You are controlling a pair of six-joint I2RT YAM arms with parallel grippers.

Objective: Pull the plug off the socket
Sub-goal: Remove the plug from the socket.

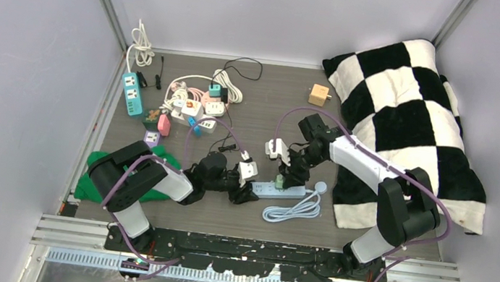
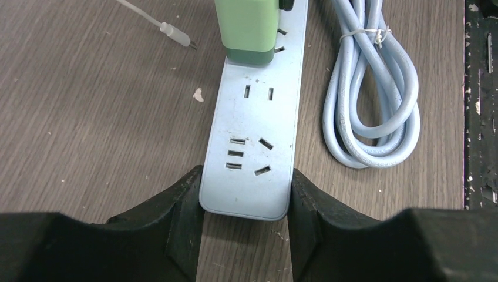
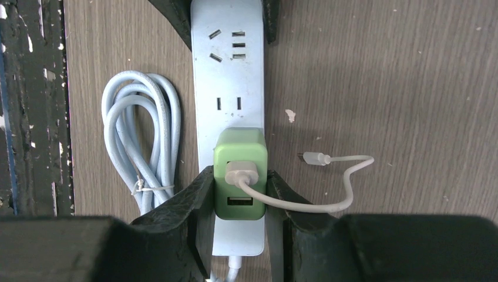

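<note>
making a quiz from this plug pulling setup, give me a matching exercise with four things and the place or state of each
Column one:
1. left gripper
2. right gripper
3. white usb cable
4. bundled cord

Column two:
a. plugged into the green plug
b. shut on the end of the power strip
c. lying tied up beside the power strip
d. shut on the green plug

Pairs: 1-b, 2-d, 3-a, 4-c
</note>
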